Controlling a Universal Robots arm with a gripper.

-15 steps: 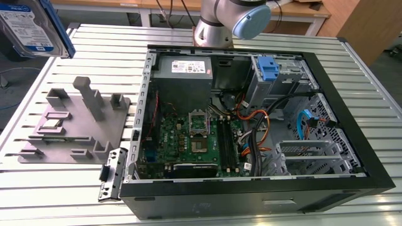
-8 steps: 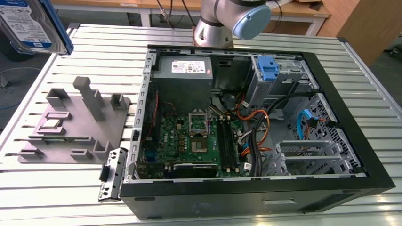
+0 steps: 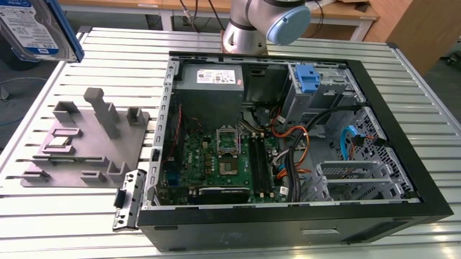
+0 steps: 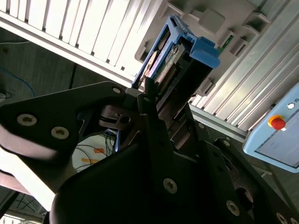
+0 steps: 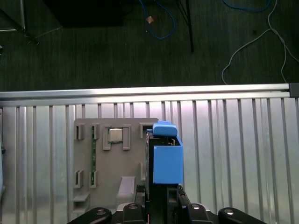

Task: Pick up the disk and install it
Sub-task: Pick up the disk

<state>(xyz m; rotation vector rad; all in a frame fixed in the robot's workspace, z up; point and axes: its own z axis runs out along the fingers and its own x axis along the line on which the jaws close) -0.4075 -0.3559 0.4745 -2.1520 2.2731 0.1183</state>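
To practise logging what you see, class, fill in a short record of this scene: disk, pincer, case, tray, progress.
disk: lifted off the table, at the exterior view's upper left, label showing
pincer: shut on the disk, over the tray in the first wrist view
case: lying open on the table, board exposed
tray: grey, on the table at the exterior view's left of the case
progress: disk picked up, not yet installed
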